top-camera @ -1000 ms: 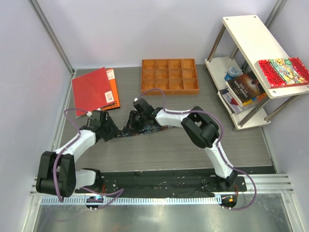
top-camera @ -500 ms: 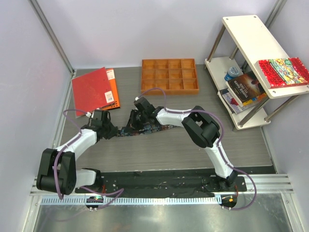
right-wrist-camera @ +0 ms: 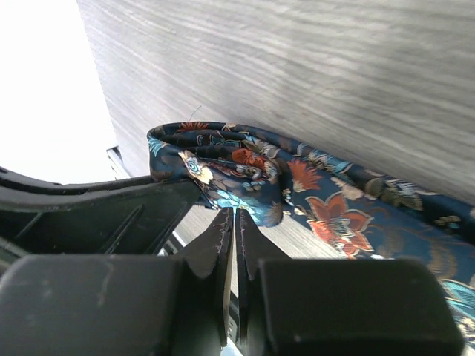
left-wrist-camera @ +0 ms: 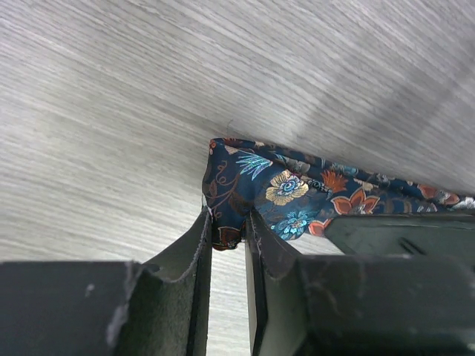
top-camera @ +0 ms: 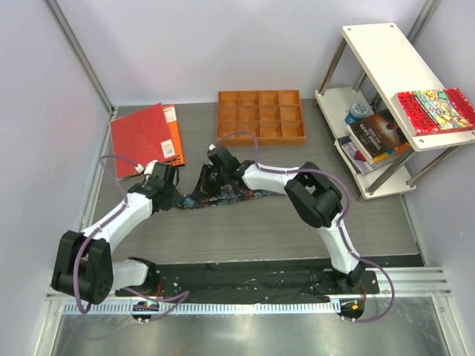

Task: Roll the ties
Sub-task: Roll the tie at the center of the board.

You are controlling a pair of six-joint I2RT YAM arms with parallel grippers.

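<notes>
Tie (top-camera: 239, 196) barely started: one end folded over, remainder flat on bench (top-camera: 260, 222). Left fingers (left-wrist-camera: 191, 256) clamp fold; right fingers (right-wrist-camera: 215, 245) nearly closed, pinching fabric. Most rolling left.

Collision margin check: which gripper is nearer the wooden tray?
Right. The right gripper pinches the tie just in front of the wooden tray; the left gripper holds the tie's left end, farther off.
</notes>
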